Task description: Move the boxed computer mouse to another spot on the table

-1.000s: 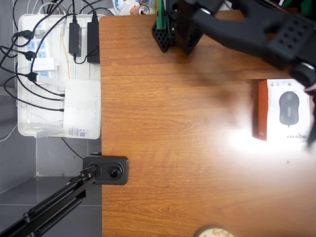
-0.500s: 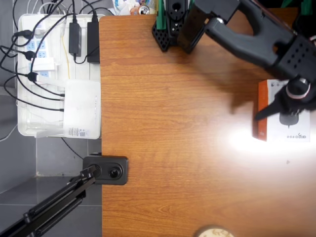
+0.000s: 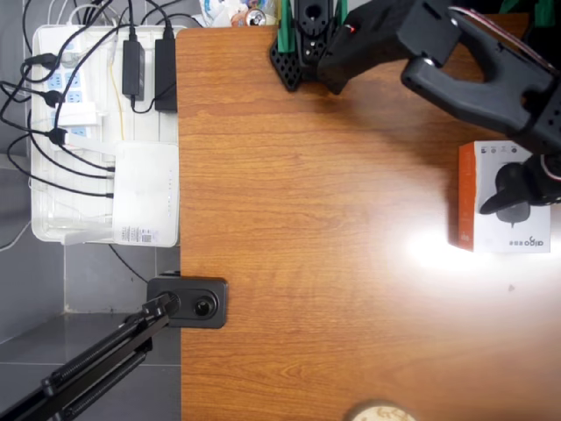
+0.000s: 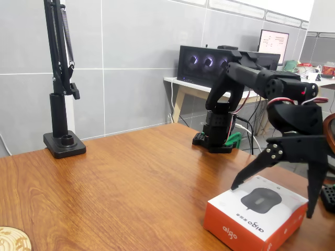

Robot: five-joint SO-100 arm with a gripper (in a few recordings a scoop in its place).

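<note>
We see the black arm's gripper (image 4: 275, 196) spread wide above the boxed computer mouse (image 4: 255, 214), one finger tip just over the lid's near edge, the other hanging past the far side, nothing clasped. The box lies flat at the bench's (image 3: 307, 263) right edge in the overhead view, its reddish-brown side panel facing left, and the gripper (image 3: 517, 197) covers most of the printed mouse.

The arm's base (image 3: 298, 44) sits at the bench's top edge. Beside the bench on the left, a white tray (image 3: 44, 228) carries power strips, black adapters, a white router (image 3: 146, 193) and tangled cables. A black lamp-arm clamp (image 3: 188, 303) grips the bench's left edge. A round cork-like disc (image 3: 379, 412) is cut off at the bottom.

The glossy wood throws a bright glare beside the box. Grey panelled walls and a desk with a dark computer case (image 4: 201, 65) stand behind.
</note>
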